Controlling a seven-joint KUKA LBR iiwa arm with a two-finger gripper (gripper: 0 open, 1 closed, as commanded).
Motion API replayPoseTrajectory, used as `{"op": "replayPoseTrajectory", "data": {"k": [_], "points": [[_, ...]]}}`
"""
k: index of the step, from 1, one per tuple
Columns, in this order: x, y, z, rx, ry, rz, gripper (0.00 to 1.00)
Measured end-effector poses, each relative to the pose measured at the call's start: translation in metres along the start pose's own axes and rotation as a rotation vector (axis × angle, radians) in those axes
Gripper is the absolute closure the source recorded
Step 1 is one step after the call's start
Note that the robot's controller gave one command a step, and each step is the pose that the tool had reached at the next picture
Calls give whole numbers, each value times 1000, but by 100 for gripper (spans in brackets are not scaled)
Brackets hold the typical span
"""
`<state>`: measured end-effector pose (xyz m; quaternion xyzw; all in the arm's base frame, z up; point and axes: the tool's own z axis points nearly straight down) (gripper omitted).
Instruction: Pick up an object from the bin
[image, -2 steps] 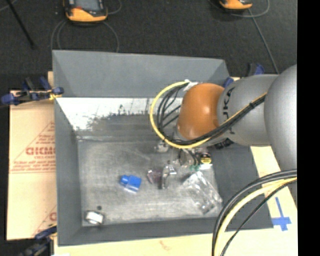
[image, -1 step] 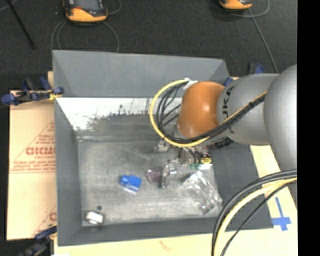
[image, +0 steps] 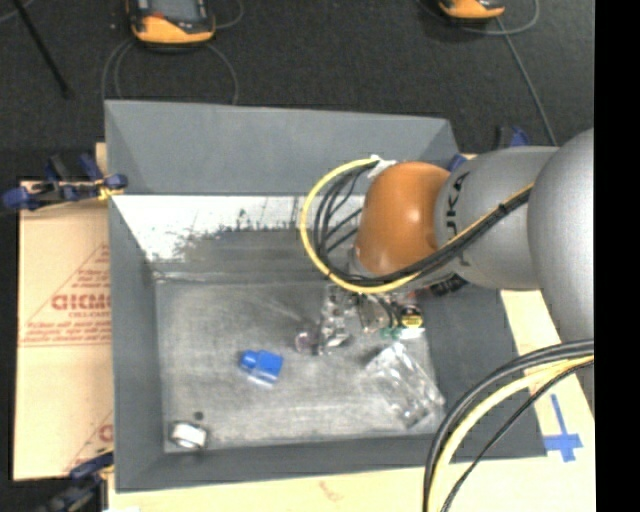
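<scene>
In the camera view the gripper hangs low over the floor of the bin, right of the middle and nearer the back wall than the front; it is a tangle of shiny metal from this angle, and whether it is released or clenched cannot be told; nothing can be made out in its grasp. The nearest thing is a crumpled clear plastic wrapper, lying just beside the gripper toward the front right and reaching close to the right wall; a small dull grey bit, possibly a loose thing of the bin, sits right at the gripper's left side. A blue block, small, rounded and solid in colour, lies apart from the gripper to its front left, alone on bare floor; a small white piece rests well apart in the front left corner, against the walls. The left half of the floor is open, scuffed grey metal; the sloping back wall shows dark scratches along its upper edge; the right side is crowded by the wrapper and by the arm, smooth and grey, which comes in over the right rim with a glossy orange cover at its wrist and looped black and yellow cables beside it.
</scene>
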<state>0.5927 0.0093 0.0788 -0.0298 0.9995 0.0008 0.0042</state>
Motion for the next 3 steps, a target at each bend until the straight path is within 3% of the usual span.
{"op": "replayPoseTrajectory", "data": {"k": [2,3], "points": [[-4,-1,-36,0,0,5,100],[-7,-2,-100,2,-3,9,100]]}}
